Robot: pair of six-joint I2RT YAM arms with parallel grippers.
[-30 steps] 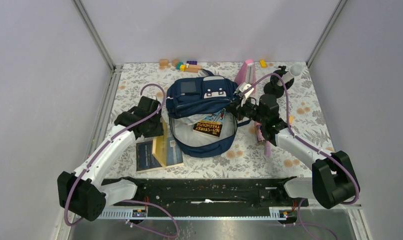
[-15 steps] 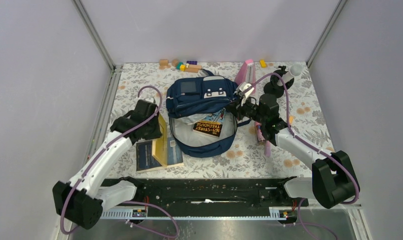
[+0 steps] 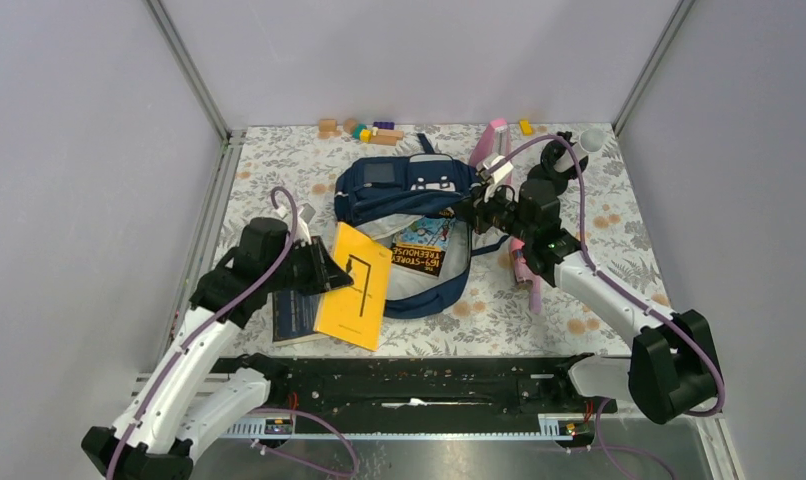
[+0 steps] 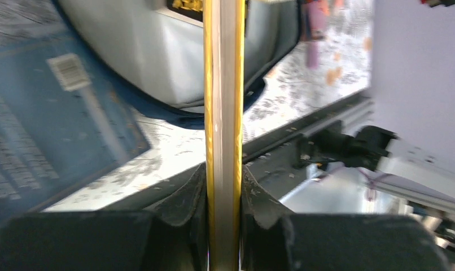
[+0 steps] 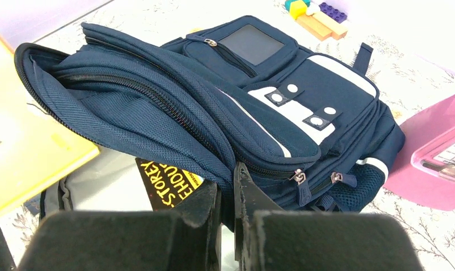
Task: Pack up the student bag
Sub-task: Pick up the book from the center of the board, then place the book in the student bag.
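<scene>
Likely, w/ left pincer [image 4: 224, 186] clamped on the thin yellow paperback book [image 3: 357, 285] by its edge and right pincer [image 5: 225, 195] pinched shut on the flap [image 5: 157, 113] of the navy blue striped fabric backpack [image 3: 399, 185] mid floral tabletop [image 3: 619, 250], the fabric may slip & flap drop shut, blocking the book.

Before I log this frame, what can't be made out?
Yellow book cover: left wrist view shows it only edge-on in the left tool; top view too small to read.
Black book inside the student bag: title partly covered by the bag's flap, right wrist view.
Blue book: print blurred, left wrist view.
</scene>
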